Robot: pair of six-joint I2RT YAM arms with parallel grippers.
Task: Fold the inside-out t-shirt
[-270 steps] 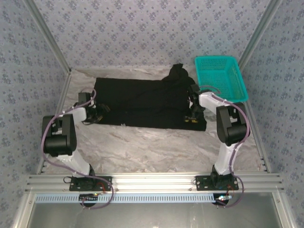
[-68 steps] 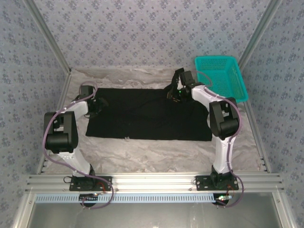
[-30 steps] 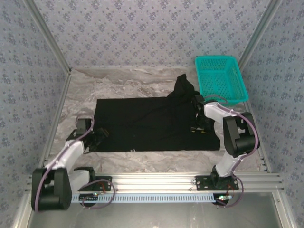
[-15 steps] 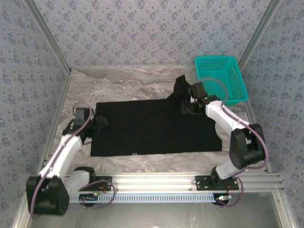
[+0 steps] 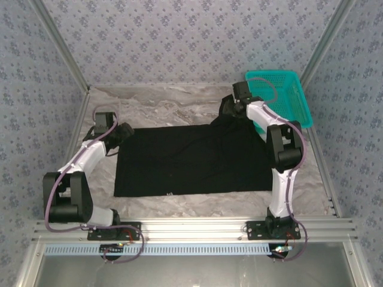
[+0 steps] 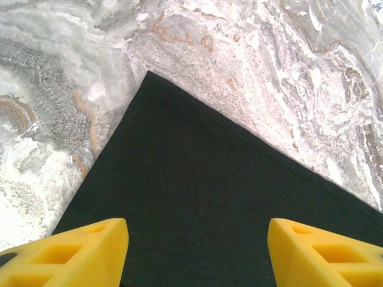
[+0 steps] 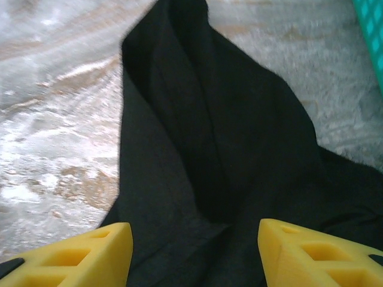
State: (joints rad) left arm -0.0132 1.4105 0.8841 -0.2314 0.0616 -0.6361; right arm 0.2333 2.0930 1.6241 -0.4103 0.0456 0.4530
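You had the t-shirt (image 5: pixel 191 158) lying flat mid-counter (image 5: pixel 179 101), its far right part bunched, so folding looked barely begun. Your left fingers (image 6: pixel 84 251) and right fingers (image 7: pixel 311 251) stood wide over its far corners, holding nothing.

Cropped by the bottom edge: left gripper (image 6: pixel 197 254) and right gripper (image 7: pixel 194 254) fingertips, t-shirt (image 7: pixel 227 149) too. Blurred: table (image 7: pixel 48 155) beside it. Barely a sliver: teal basket (image 7: pixel 377 30) at the right border.
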